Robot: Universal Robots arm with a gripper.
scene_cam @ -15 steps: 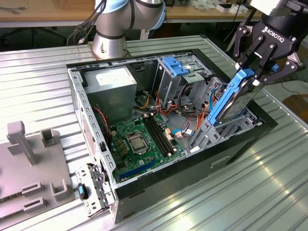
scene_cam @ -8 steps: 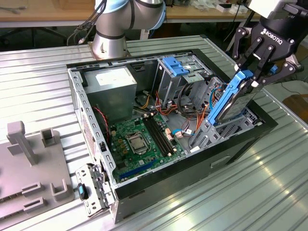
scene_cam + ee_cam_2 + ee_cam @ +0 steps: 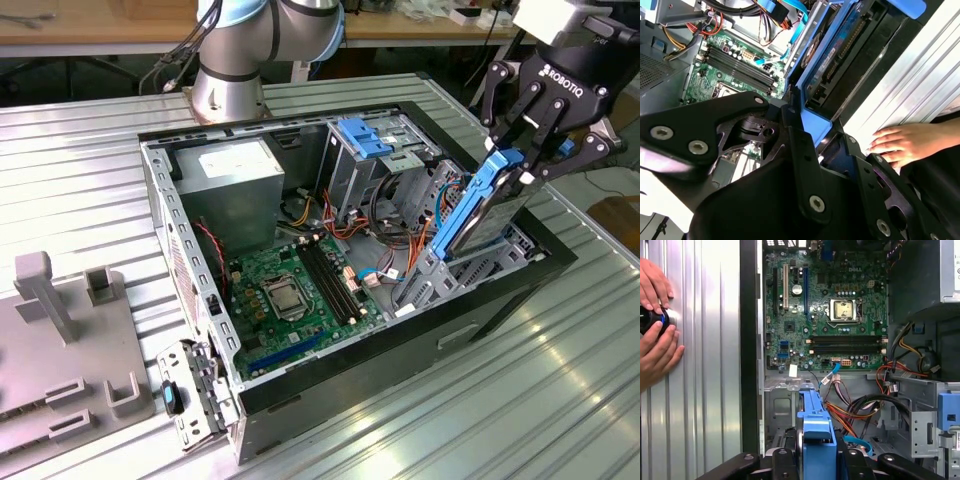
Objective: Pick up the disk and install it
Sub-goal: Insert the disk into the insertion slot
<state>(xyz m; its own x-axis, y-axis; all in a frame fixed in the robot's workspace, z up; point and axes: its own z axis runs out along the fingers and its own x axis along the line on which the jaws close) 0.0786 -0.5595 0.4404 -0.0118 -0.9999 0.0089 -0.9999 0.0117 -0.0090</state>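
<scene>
The disk (image 3: 478,218), a silver drive in a blue plastic frame, stands steeply tilted at the exterior view's right side of the open computer case (image 3: 200,330). Its lower end reaches down into a grey metal bay (image 3: 440,272). My black gripper (image 3: 527,160) is shut on the upper end of the blue frame. In the first wrist view the blue frame (image 3: 816,425) runs out from between my fingers (image 3: 782,462) toward the motherboard (image 3: 830,315). In the second wrist view the disk (image 3: 837,47) shows edge-on past the gripper's body.
Inside the case lie the green motherboard (image 3: 290,290), a grey power supply (image 3: 235,170), a drive cage with blue clips (image 3: 365,138) and loose cables (image 3: 385,225). A person's hands (image 3: 655,340) rest on the ribbed metal table beside the case. A grey fixture (image 3: 60,340) stands at the exterior view's left.
</scene>
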